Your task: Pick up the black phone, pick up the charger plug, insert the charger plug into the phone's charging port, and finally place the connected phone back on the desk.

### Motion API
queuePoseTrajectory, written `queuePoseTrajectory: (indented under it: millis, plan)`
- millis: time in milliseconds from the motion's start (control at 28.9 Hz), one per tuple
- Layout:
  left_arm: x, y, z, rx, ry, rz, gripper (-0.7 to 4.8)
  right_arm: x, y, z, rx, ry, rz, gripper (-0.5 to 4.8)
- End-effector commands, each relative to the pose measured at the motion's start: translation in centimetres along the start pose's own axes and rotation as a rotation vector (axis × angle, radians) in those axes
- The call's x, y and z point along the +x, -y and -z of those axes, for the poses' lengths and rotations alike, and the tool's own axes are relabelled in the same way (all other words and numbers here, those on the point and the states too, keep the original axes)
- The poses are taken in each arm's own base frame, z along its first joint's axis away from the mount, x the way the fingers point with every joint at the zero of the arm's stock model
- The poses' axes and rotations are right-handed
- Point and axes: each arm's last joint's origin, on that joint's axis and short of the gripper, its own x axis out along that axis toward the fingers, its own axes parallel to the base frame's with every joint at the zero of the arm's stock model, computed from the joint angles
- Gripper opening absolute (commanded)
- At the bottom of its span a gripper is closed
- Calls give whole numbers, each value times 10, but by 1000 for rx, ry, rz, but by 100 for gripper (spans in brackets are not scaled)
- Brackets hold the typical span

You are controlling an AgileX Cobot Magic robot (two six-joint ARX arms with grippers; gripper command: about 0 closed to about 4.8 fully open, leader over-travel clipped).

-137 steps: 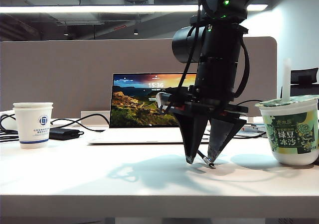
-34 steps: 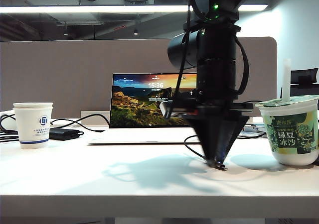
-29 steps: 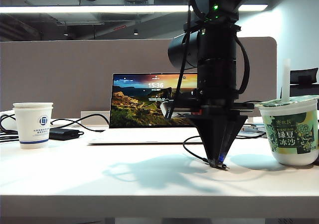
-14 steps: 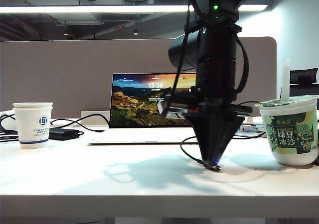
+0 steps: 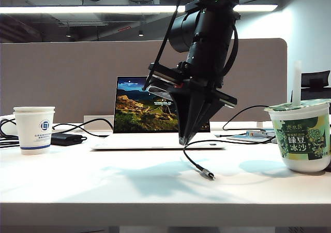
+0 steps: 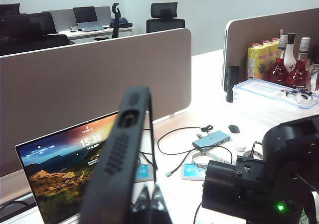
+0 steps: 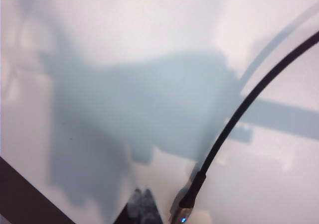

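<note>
Exterior view took in the desk (image 5: 77, 186) from its front edge. At the far left stood a paper cup (image 5: 33, 129), with a small black power brick (image 5: 66, 139) just behind it. An open laptop (image 5: 147, 114) sat further back toward the middle, its screen lit.

Over the middle of the desk the right gripper (image 5: 183, 140) hung on its arm, tilted, its tips pointing down and clear of the surface. Its fingers were pressed together with nothing between them. Below and a little to the right, the charger plug (image 5: 208, 174) lay on the desk, apart from the gripper. Its thin black cable (image 5: 192, 163) curved up toward the tips and then ran off to the right. A sealed green drink cup (image 5: 302, 134) with a straw stood at the far right. Neither the phone nor the left gripper showed from this camera.

Left wrist view showed the black phone (image 6: 119, 164) raised well above the desk and seen edge-on. Its charging port (image 6: 128, 118) was a small oblong slot in the short edge facing the camera. The left gripper (image 6: 150, 204) was closed at the foot of the phone and held it, though where the pads met the case was hidden. The right arm (image 6: 259, 179) sat lower down on the far side of the phone.

Right wrist view looked down on white desk and shadow. The right gripper (image 7: 143, 204) had its tips shut, and the charger plug (image 7: 185, 206) lay just beside them, ungripped, with a tiny blue light.
</note>
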Motion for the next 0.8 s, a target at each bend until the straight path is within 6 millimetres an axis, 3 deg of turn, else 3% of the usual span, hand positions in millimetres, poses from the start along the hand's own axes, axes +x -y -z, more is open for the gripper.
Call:
queuePoseTrajectory:
  millis: [35, 104, 173, 311, 796]
  plan:
    - [-2, -1, -8, 11, 56, -3, -7, -1, -1, 1, 8, -8, -2, 113]
    - [-2, -1, -8, 11, 56, -3, -7, 0, -1, 2, 10, -16, 1, 234]
    - [-2, -1, -8, 11, 56, -3, -7, 0, 0, 3, 12, -23, 28, 273]
    - [-2, -1, -8, 11, 56, -3, -7, 0, 3, 3, 16, -30, 134, 270]
    - [-2, -1, -8, 11, 56, -3, -7, 9, 5, 4, 46, -69, 131, 238]
